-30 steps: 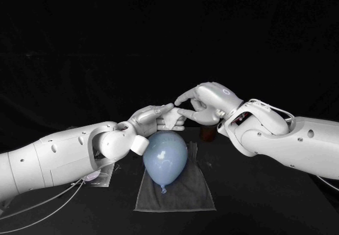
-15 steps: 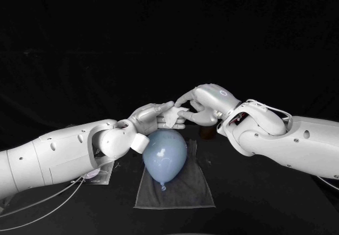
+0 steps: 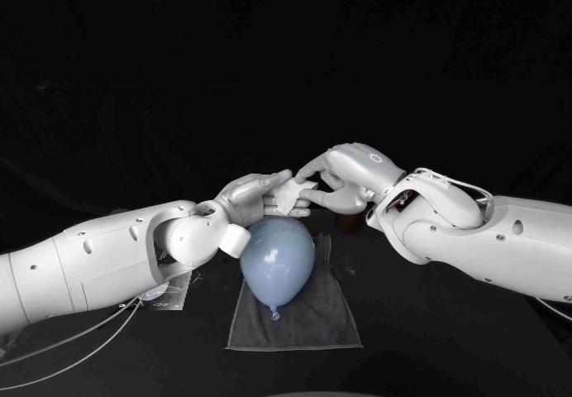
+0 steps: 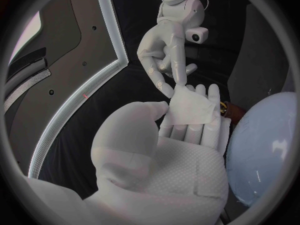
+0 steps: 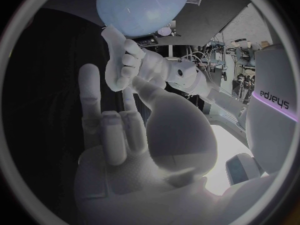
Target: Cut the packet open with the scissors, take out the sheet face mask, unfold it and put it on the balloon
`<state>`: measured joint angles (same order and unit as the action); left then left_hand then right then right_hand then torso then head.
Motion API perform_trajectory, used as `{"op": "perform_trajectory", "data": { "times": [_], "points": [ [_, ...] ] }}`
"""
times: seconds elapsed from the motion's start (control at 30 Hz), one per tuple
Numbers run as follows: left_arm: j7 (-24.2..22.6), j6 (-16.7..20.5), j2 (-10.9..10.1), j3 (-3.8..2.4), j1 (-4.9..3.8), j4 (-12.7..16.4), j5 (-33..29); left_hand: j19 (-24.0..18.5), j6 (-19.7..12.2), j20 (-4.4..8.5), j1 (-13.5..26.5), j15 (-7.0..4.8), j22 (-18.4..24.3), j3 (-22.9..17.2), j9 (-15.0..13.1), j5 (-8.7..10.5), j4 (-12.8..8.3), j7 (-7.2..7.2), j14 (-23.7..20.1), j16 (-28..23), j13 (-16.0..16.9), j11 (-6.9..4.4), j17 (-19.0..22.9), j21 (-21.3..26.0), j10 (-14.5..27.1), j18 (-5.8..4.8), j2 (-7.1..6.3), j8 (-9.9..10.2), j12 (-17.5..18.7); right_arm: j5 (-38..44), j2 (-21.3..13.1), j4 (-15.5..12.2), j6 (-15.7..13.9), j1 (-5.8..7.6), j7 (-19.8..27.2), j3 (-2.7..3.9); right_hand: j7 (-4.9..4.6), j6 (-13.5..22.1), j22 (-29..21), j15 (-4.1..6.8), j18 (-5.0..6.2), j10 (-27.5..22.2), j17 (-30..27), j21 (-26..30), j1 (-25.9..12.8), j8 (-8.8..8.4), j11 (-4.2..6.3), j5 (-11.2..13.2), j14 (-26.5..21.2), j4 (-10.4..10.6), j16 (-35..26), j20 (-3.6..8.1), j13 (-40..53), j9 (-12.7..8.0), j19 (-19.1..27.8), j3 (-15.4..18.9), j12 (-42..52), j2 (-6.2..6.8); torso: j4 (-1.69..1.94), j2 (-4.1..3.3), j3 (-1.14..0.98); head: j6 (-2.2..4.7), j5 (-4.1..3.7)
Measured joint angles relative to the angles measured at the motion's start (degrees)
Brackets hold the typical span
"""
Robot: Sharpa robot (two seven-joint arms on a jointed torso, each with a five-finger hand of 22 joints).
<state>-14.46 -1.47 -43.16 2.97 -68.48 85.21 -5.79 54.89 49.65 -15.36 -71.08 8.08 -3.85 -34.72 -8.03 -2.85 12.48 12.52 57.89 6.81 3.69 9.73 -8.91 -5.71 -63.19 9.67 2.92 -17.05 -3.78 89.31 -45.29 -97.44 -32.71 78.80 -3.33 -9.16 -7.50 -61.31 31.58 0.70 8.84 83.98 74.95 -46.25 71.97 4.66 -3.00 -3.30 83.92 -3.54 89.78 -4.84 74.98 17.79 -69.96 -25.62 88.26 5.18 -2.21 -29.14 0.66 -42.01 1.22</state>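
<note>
Both hands meet just above the one balloon (image 3: pixel 279 258), which lies on one grey towel (image 3: pixel 304 331). Left hand (image 3: pixel 256 200) thumb-clamps the single folded sheet mask (image 4: pixel 190 110) against its flat fingers, and right hand (image 3: pixel 343 178) pinches a corner.

1. Head camera: above the near side of the balloon (image 3: pixel 278 260), looking down from well back.
2. Left wrist camera: tight behind the left hand (image 4: pixel 181 155) and its folded mask (image 4: pixel 187 107), balloon alongside.
3. Right wrist camera: tight behind the right hand (image 5: pixel 125 150), facing the balloon.
4. All three share the balloon and both hands.
</note>
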Motion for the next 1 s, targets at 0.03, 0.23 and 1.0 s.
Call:
{"op": "perform_trajectory", "data": {
  "times": [0.03, 0.23, 1.0],
  "points": [
    [0.0, 0.0, 0.0, 0.00, 0.00, 0.0, 0.0, 0.0, 0.0, 0.00, 0.1, 0.00, 0.0, 0.0, 0.0, 0.00, 0.0, 0.00, 0.0, 0.0, 0.0, 0.00, 0.0, 0.0, 0.0, 0.00, 0.06, 0.0, 0.0, 0.0, 0.0, 0.0, 0.0, -0.02, 0.0, 0.00, 0.09, -0.3, 0.1, 0.00, 0.00, 0.0, 0.0, -0.1, 0.0, 0.09, 0.00, 0.0, 0.0, 0.1, 0.0, 0.00, 0.0, 0.0, 0.0, -0.1, 0.1, -0.01, 0.00, 0.00, 0.00, 0.00, 0.00],
    [0.1, 0.1, 0.0, 0.01, 0.02, 0.0, 0.1, 0.0, 0.2, 0.00, 0.2, -0.19, 0.0, 0.0, 0.0, 0.00, 0.0, 0.20, 0.2, 0.0, 0.0, 0.00, 0.0, 0.0, 0.0, -0.02, 0.23, 0.1, 0.0, 0.2, -0.1, 0.0, -0.1, -0.09, 0.0, 0.02, 0.77, -2.1, 1.1, 0.24, -0.03, 0.1, 0.0, -0.9, 1.5, 1.35, 0.55, 0.3, 0.0, -0.6, 0.0, 0.44, 0.0, 0.6, 0.0, -1.2, 0.4, -1.46, 0.01, -0.01, 0.00, 0.09, 0.00],
    [-0.1, 0.2, -0.2, -0.09, -0.03, -0.6, 0.0, 0.0, 0.2, 0.00, 0.2, -0.18, 0.0, -0.2, -0.2, 0.00, -0.2, 0.18, 0.2, 0.0, 0.0, -0.20, 0.0, 0.0, -0.2, 0.55, 0.23, -0.2, 0.0, 2.0, -1.8, -0.9, 0.2, -0.38, 0.1, -0.10, 2.05, -5.1, 4.0, 1.56, -0.33, 0.0, 0.0, -3.0, 3.9, 7.08, 1.88, 0.3, 0.1, -3.5, 0.0, 1.76, -0.1, 5.2, 0.5, -3.1, 1.0, -2.47, -0.02, 0.00, 0.03, -0.03, 0.11]
  ]
}}
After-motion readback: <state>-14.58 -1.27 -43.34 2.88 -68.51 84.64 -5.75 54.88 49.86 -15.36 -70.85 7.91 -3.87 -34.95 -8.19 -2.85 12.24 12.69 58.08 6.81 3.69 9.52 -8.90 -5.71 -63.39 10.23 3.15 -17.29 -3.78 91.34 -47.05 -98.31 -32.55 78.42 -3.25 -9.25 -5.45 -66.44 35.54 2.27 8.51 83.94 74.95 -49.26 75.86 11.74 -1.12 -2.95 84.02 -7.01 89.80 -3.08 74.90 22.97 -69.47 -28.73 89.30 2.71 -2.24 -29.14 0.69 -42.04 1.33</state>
